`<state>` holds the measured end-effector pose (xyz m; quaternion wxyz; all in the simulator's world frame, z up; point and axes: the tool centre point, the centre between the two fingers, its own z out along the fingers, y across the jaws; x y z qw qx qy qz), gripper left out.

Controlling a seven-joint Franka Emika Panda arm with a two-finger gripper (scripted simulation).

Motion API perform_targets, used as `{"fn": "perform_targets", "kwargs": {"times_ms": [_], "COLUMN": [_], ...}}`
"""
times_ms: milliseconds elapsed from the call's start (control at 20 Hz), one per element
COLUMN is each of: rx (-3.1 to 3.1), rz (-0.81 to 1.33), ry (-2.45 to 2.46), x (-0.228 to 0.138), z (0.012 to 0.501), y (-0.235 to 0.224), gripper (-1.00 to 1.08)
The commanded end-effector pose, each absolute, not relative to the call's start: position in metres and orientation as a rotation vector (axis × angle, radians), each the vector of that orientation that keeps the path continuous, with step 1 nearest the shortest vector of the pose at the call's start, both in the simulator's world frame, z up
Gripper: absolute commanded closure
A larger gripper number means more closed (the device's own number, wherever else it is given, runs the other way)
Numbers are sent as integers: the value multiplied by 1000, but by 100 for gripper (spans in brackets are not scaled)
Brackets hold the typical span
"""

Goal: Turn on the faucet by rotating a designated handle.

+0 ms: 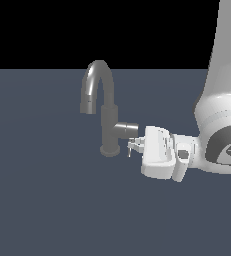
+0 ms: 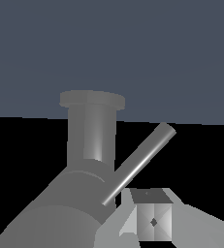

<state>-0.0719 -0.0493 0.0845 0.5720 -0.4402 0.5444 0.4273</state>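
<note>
Sideways, handle (image 1: 125, 129) toward fingers (image 1: 133, 145).

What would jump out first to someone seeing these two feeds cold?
The grey faucet with its tall arched spout stands alone on the dark floor, left of centre in the exterior view. The white arm comes in from the exterior view's right, its gripper right up against the end of the short side handle. In the wrist view a thin lever pin slants across the frame just past one fingertip; whether the two touch is unclear.
</note>
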Motion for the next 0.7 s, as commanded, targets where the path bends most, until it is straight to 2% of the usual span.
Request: {"fn": "perform_targets", "kwargs": {"times_ms": [0, 200, 300, 650], "rx": [-1026, -1022, -1026, -1024], "rz": [1013, 1018, 980, 995], "ry": [1308, 1315, 1302, 1308], "x": [-70, -66, -62, -43], "z": [59, 44, 63, 52], "y": [-46, -48, -64, -63], "gripper": [108, 108, 108, 108]}}
